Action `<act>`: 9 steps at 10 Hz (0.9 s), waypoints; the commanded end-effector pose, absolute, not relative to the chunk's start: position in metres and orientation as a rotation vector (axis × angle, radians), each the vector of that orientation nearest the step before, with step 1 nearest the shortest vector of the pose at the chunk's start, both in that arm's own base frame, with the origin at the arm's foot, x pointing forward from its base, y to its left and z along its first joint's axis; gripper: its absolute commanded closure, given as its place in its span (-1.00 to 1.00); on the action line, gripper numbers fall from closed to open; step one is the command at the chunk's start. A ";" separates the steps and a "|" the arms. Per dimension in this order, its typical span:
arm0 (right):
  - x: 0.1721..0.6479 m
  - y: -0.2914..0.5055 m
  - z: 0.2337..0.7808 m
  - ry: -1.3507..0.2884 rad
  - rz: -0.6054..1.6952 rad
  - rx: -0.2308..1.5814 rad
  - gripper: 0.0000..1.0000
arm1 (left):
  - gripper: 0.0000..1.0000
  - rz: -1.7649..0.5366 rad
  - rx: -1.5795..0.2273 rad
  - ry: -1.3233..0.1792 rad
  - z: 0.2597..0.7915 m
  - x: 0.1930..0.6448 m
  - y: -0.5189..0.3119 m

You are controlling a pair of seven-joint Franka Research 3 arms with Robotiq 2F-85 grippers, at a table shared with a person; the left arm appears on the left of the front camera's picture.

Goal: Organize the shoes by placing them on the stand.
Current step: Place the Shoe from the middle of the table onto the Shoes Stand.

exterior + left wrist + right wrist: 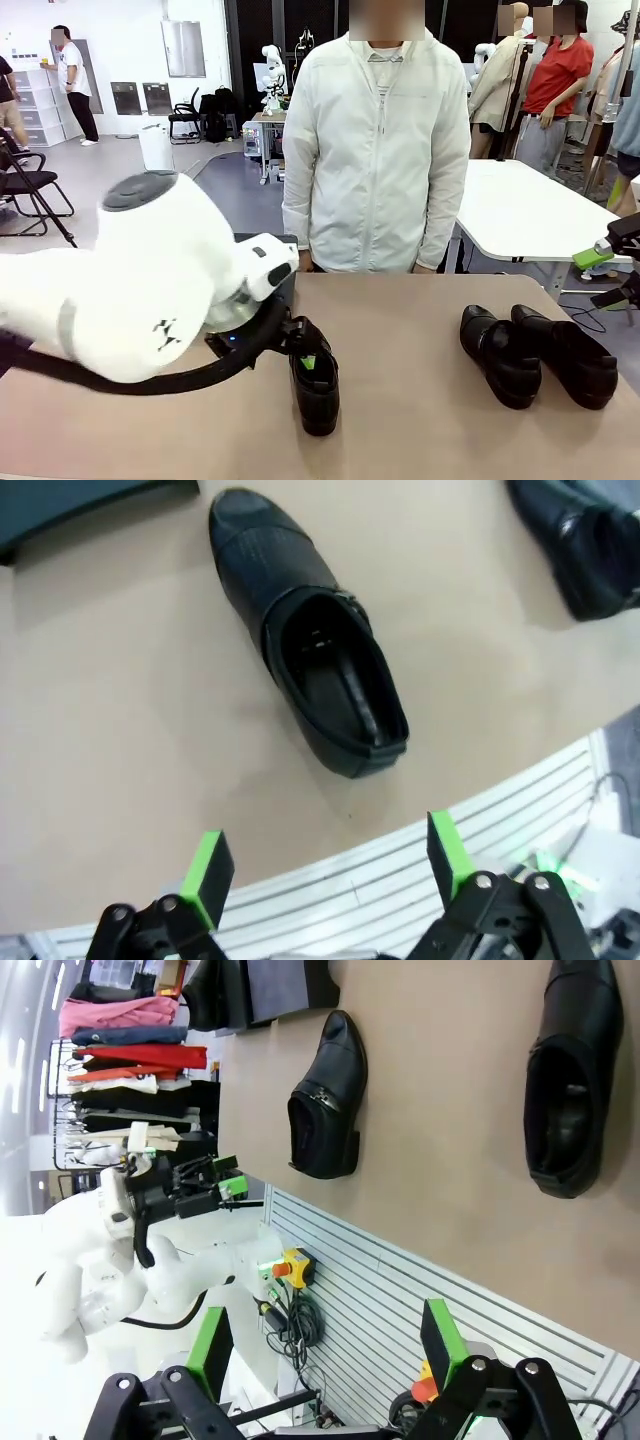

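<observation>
One black shoe [316, 388] lies left of the table's middle, heel toward me. My left gripper [306, 352] hangs open well above the table, near its heel end. In the left wrist view the same shoe [310, 670] lies ahead of the open left gripper [325, 865], with nothing between the green pads. Two more shoes [500, 355] [567, 356] sit side by side at the right. A dark edge of the stand [70, 510] [258, 239] lies beyond the left shoe. My right gripper [325, 1350] is open and empty, off the table's right side [610, 272].
A person in a white jacket [375, 150] stands at the far edge, hands down. The table's near edge meets a white slatted panel [450, 830]. A white table [530, 210] stands behind at the right. A clothes rack [130, 1070] stands off to the side.
</observation>
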State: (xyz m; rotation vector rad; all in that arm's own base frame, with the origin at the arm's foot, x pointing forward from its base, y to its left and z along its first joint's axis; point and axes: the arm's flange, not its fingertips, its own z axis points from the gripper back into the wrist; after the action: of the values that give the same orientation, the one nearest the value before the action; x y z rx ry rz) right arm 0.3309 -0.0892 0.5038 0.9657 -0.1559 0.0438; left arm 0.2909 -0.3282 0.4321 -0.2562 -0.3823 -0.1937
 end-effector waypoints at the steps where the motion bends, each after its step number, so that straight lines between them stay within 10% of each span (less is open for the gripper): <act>1: 0.331 -0.092 0.507 -0.146 0.049 0.957 -1.00 | -1.00 -0.204 -0.272 -0.401 0.439 0.278 -0.319; 9: 0.331 -0.092 0.507 -0.146 0.049 0.957 -1.00 | -1.00 -0.107 -0.062 -0.123 0.425 0.350 -0.373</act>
State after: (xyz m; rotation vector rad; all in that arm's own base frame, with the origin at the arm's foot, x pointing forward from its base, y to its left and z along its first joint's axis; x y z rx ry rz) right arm 0.3311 -0.0897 0.5048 0.9651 -0.1571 0.0440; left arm 0.3270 -0.3390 0.4174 -0.0844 -0.1934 -0.1402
